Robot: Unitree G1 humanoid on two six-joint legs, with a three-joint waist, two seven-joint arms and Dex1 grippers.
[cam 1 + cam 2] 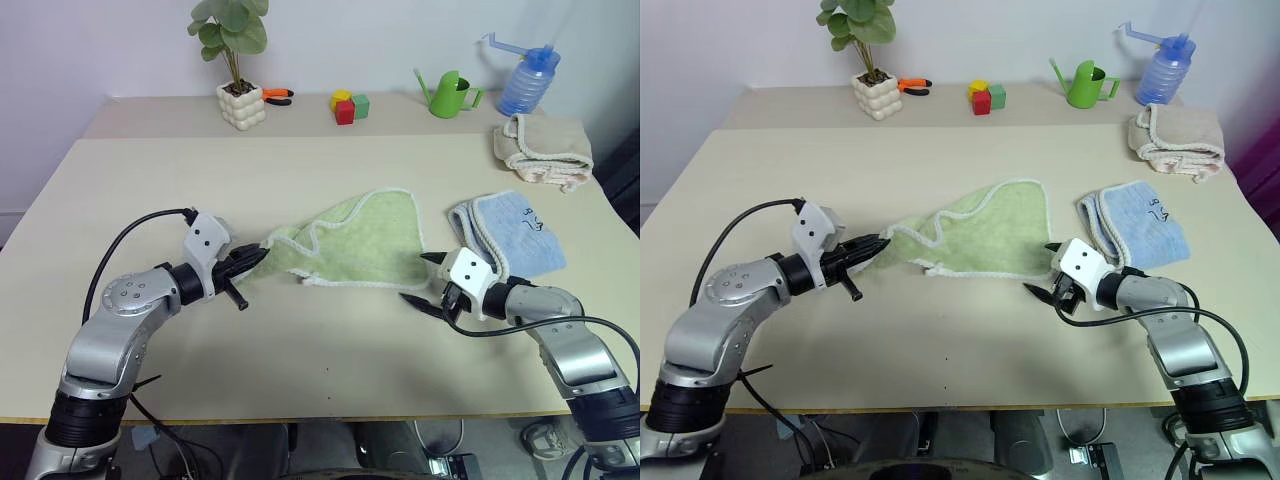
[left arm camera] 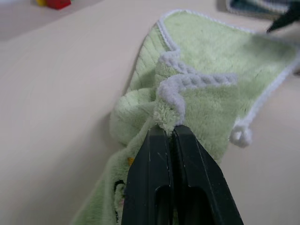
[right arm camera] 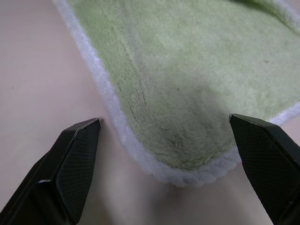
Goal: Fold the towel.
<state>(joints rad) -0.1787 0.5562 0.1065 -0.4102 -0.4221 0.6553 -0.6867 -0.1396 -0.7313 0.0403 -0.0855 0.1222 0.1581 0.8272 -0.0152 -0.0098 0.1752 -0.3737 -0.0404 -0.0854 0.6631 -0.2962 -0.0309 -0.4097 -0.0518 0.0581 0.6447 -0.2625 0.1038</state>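
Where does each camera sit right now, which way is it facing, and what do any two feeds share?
Left eye: on the head, looking forward and down at the table; both arms show.
Right eye: beside it, same scene; shares the green towel and blue towel.
Left wrist: looks along the left tool, shut on the towel's bunched edge.
Right wrist: looks along the open right tool at the towel's near corner; shares the towel with the left wrist.
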